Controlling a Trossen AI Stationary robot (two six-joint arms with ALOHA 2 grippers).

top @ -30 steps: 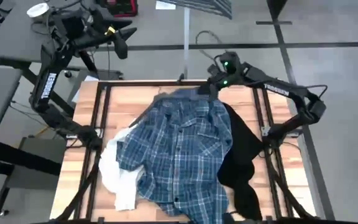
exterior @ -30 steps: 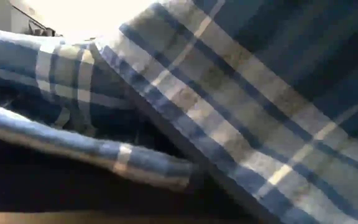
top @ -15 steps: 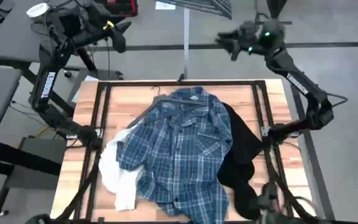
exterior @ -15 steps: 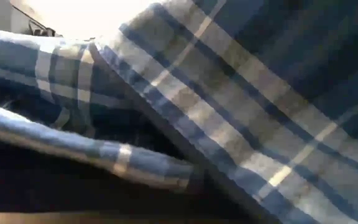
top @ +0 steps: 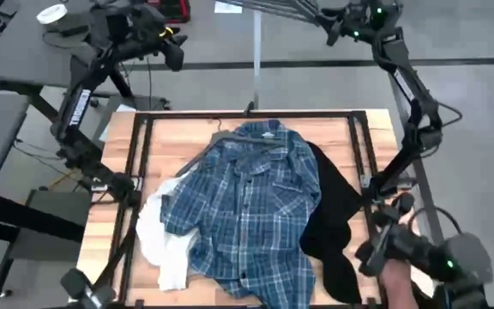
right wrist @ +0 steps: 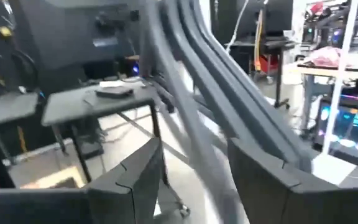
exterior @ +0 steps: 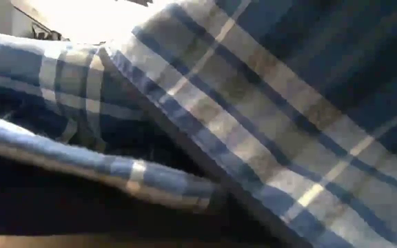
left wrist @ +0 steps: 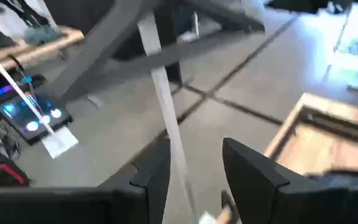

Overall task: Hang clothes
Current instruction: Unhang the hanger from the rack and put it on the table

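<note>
The plaid shirt (top: 247,210) lies spread open on the wooden table (top: 118,176), collar toward the far edge, covering part of the white top (top: 163,249) on its left and the black top (top: 337,215) on its right; in the low view its folds (exterior: 253,138) fill the frame. All three garments look light, limp and prone to sag or slide, so a pinch on loose cloth would likely drag the rest along; the collar or a shoulder seam, where the fabric is doubled and firmer, seems the better place to take hold of the shirt. A thin dark hanger (top: 221,136) appears to peek out beside the collar. Neither arm touches the clothes. The left gripper (top: 171,53) is raised beyond the table's far left corner, its fingers (left wrist: 250,171) spread with nothing between them. The right gripper (top: 331,26) is up at the hanging rail (top: 273,9) past the far edge, fingers (right wrist: 263,171) also apart around blurred grey bars. A person's hand (top: 394,281) shows at the near right corner.
</note>
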